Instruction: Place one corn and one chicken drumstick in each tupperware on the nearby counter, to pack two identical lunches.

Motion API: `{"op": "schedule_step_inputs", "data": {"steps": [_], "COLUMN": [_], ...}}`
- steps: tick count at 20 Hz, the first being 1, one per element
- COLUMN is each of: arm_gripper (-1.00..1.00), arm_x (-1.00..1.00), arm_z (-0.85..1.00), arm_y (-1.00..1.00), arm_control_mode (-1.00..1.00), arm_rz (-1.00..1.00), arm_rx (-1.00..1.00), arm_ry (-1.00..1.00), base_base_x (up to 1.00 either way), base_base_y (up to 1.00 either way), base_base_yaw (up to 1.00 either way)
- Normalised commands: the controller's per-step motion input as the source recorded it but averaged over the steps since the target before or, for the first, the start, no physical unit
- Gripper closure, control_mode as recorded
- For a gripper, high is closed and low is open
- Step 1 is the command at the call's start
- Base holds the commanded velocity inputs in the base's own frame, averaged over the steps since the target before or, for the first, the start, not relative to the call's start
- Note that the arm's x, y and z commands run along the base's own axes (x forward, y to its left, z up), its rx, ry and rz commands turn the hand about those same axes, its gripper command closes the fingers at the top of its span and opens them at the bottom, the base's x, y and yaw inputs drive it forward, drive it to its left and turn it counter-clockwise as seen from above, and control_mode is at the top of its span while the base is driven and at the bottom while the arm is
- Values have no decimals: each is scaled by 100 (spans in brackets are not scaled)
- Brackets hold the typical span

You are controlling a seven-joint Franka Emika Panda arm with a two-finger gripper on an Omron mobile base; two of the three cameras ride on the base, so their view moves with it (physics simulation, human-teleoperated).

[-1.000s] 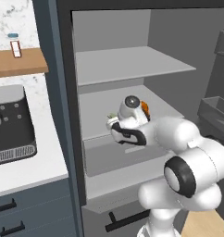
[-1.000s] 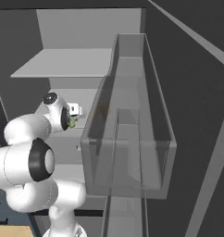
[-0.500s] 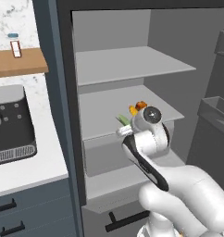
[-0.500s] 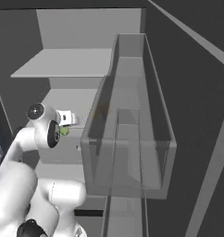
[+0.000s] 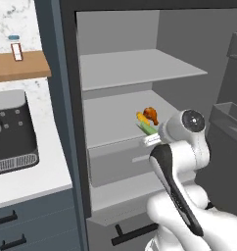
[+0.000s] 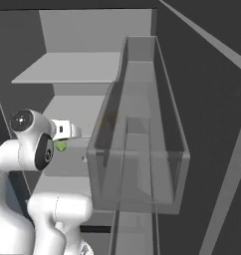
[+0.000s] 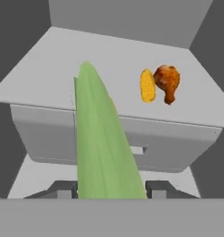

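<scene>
The gripper (image 7: 109, 187) is clamped on the green corn (image 7: 102, 139), which juts ahead over the shelf (image 7: 49, 74). Beyond, right, lie yellow corn (image 7: 147, 85) and drumstick (image 7: 167, 81). Swinging out, the long cob could strike the door bin (image 6: 142, 149) and slip.

The arm apparently pulled green corn (image 7: 102, 143) back off the shelf (image 7: 63, 78).

green corn (image 7: 102, 139): base cut off | pincer (image 7: 109, 189) fingertips: mostly hidden

A cob (image 7: 148, 86) and a drumstick (image 7: 167, 82) lie touching on the fridge shelf (image 7: 63, 69). Another cob (image 7: 102, 143) sits between the gripper's (image 7: 107, 189) fingers, before that shelf.
</scene>
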Motion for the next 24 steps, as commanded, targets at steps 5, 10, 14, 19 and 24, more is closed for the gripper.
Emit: {"op": "schedule_step_inputs", "data": {"steps": [5,10,14,19,24], "arm_gripper": [100,100,100,100,100], "arm_x": [-37,0,0,0,0], "arm_z": [17,0,0,0,0], "arm_y": [-5,0,0,0,0], "arm_control_mode": [100,100,100,100,100], "arm_rz": [0,0,0,0,0], "arm_rx": [0,0,0,0,0], "arm_ry": [0,0,0,0,0], "base_base_x": [-59,-100,-71,1,30], "base_base_y": [-1,3,74,100,100], "base_base_yaw": [0,-2,0,0,0]}}
